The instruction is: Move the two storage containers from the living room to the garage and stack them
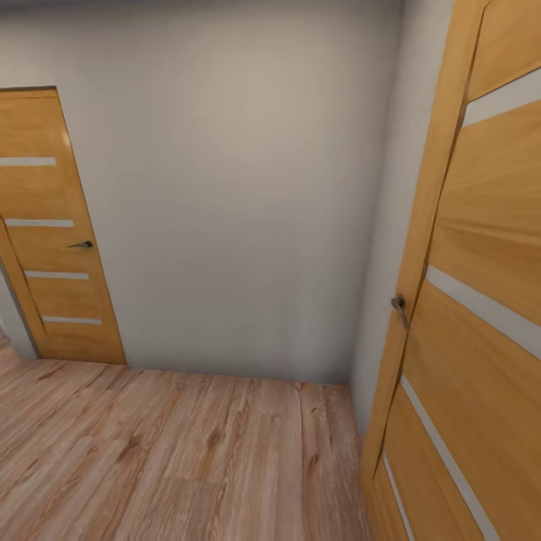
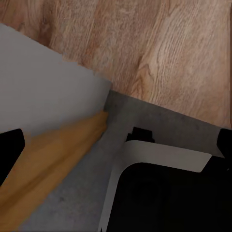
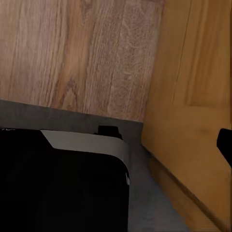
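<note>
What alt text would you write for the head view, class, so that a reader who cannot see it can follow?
A plain white wall meets a light wood-plank floor. A closed wooden door with pale glass strips stands at the left, and a matching door stands close at the right.

Head view looks forward and down from standing height at a wall [image 1: 240, 195], plank floor [image 1: 165, 458], a far door [image 1: 52, 233] at left and a near door [image 1: 481, 338] at right. Both wrist views look down, close, over the robot's base [image 2: 159, 159] [image 3: 87, 142]. Right wrist shares the near door [image 3: 193, 96]; all share the floor [image 2: 159, 43] [image 3: 77, 53].
</note>
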`<state>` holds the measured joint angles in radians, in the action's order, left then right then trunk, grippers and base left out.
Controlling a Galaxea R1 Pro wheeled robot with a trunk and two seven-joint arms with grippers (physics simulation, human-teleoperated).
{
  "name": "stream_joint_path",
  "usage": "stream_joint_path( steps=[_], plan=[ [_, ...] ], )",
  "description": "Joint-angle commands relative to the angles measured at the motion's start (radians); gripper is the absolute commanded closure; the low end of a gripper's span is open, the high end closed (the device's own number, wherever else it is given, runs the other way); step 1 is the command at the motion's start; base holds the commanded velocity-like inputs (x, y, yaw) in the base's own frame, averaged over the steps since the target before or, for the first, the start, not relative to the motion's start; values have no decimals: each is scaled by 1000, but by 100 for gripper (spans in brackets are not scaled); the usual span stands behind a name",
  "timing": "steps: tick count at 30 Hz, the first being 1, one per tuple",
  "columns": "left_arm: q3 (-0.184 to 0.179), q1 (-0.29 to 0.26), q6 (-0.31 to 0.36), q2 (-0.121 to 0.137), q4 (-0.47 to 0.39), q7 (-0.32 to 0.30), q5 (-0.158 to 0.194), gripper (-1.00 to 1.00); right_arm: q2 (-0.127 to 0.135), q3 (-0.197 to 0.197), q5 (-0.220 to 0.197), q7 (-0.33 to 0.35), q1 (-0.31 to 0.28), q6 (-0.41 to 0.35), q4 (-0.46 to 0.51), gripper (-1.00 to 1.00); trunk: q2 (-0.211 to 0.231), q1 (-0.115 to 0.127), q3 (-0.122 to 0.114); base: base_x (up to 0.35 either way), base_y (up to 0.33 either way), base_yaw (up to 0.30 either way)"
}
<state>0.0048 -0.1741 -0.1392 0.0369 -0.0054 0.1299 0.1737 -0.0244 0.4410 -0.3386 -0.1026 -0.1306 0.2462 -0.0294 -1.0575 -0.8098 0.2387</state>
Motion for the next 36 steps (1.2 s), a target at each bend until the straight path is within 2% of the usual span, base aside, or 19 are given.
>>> stream_joint_path(
  steps=[1,36],
  plan=[
    [0,-1,-3,0,1,1,6,-100,-1,8,-7,-2,-1,5,-3,-100,-1,-1,1,322,0,0],
    [0,-1,-3,0,1,1,6,-100,0,9,-6,-2,-1,5,-3,-100,-1,-1,1,322,0,0]
  ],
)
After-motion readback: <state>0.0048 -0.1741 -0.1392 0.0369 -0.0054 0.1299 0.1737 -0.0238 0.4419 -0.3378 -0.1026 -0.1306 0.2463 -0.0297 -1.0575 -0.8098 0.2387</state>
